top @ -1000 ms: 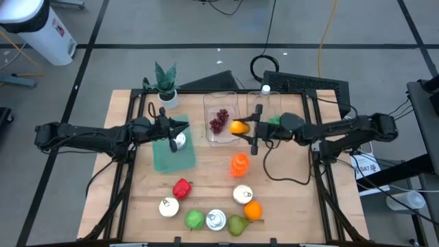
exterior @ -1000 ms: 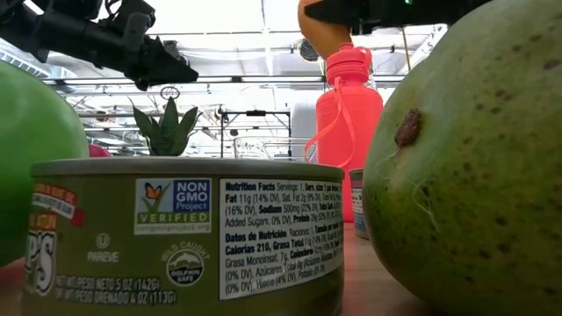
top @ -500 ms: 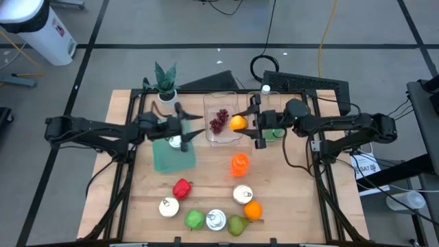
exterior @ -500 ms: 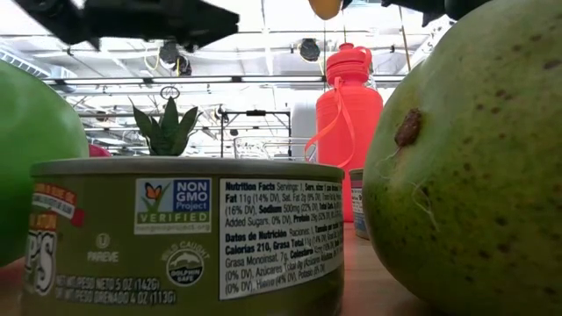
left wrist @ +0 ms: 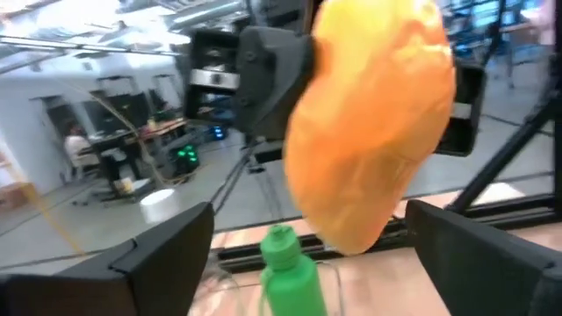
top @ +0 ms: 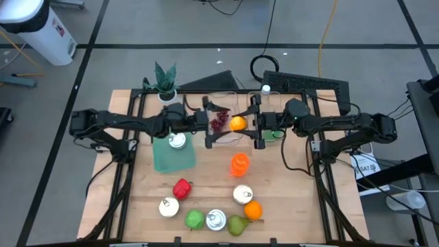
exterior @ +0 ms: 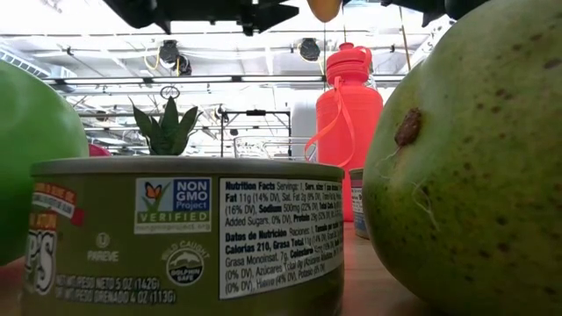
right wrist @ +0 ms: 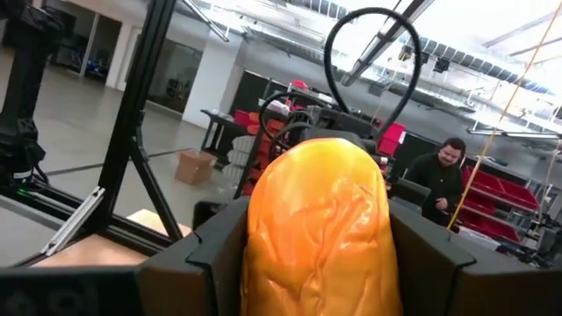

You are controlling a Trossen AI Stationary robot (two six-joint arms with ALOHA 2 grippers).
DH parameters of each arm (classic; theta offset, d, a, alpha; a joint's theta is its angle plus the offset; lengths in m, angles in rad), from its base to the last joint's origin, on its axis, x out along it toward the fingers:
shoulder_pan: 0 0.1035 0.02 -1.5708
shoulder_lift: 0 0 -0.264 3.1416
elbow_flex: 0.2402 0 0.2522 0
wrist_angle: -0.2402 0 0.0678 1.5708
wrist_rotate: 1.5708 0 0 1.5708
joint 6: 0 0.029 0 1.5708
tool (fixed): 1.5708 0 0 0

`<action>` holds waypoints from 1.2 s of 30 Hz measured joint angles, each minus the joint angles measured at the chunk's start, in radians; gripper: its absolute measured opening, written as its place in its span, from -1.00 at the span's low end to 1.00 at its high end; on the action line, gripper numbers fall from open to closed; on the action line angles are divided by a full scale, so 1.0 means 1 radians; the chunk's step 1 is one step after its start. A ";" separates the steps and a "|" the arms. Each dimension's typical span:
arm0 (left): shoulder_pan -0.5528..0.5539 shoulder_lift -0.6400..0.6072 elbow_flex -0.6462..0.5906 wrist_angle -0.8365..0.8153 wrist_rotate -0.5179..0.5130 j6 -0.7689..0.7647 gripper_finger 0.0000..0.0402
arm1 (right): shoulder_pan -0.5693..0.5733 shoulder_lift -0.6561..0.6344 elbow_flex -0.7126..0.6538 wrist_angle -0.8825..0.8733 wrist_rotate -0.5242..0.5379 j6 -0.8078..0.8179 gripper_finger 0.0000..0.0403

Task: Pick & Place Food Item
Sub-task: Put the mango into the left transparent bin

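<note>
Table (top: 206, 199) | right end effector (top: 255, 124) clamps orange fruit (top: 237, 124) | left end effector (top: 208, 123) agape beside it

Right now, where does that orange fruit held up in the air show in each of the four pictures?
High view: orange fruit, centre, above the clear tray.
Low view: top edge, above the pink bottle.
Left wrist view: fills the middle.
Right wrist view: centre.
Shared landmark: the right gripper clamping it.

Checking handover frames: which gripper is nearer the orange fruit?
Right. The right gripper is shut on the orange fruit; the left gripper, open, faces it just short, over the clear container.
</note>
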 joint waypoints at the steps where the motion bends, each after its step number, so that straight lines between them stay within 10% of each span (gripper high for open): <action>1: 0.000 0.015 0.019 -0.012 0.004 0.007 0.96 | 0.000 0.000 0.000 -0.003 0.000 -0.001 0.00; 26: 0.022 0.100 0.130 -0.058 0.106 0.060 0.95 | -0.047 0.048 0.000 -0.017 -0.023 -0.020 0.00; 36: 0.022 0.100 0.130 -0.071 0.062 0.054 0.18 | -0.047 0.057 -0.001 0.002 -0.024 -0.010 0.00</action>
